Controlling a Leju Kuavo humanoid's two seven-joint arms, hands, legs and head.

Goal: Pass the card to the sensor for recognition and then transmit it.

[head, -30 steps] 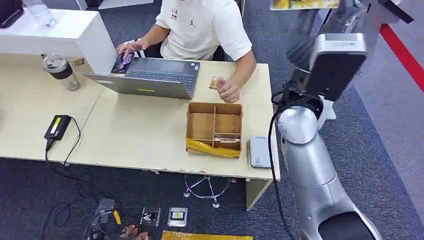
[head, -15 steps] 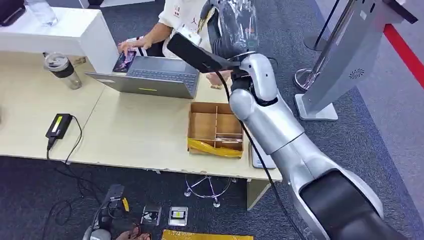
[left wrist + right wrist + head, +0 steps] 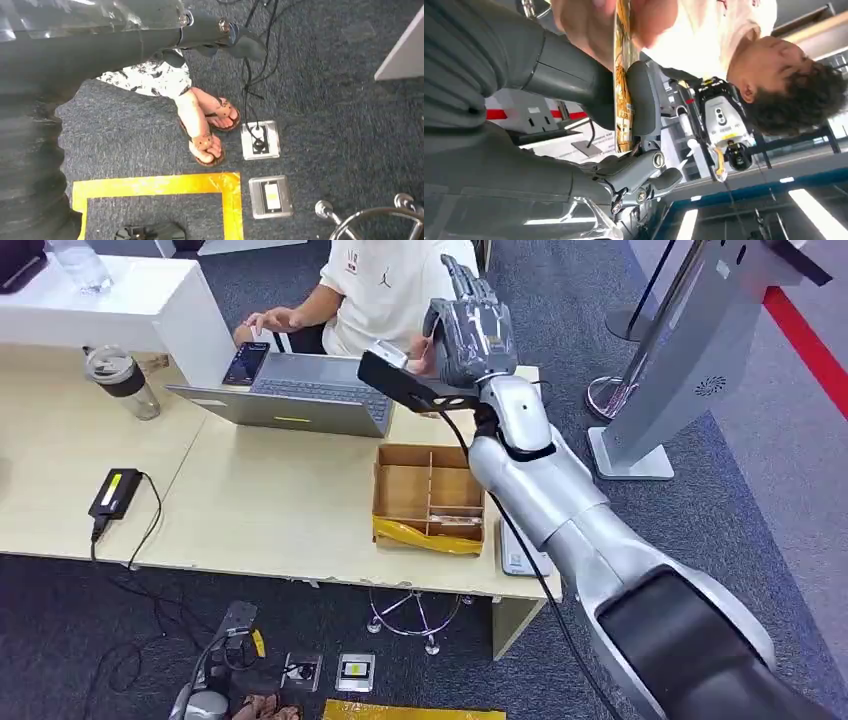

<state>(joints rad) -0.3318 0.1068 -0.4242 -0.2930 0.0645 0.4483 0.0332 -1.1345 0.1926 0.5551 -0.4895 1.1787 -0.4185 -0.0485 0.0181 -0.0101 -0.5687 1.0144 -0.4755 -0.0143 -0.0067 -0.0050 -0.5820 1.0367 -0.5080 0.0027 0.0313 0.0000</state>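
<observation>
My right hand is raised over the far edge of the table, in front of the seated person. In the right wrist view the gold-patterned card stands edge-on, gripped between my thick thumb and a darker finger. The person's fingers pinch the card's other end. The grey sensor kiosk stands on the floor to the right, away from the hand. My left hand hangs over the carpet, fingers stretched out, holding nothing.
A divided cardboard box with yellow tape sits on the table below my arm. A laptop, a phone, a lidded cup and a power adapter lie further left. Someone's sandalled feet stand beside floor sockets.
My right arm swung from the kiosk on the right across to the person, then settled slightly lower in front of them. The person's hand left the table and took the card's end.
</observation>
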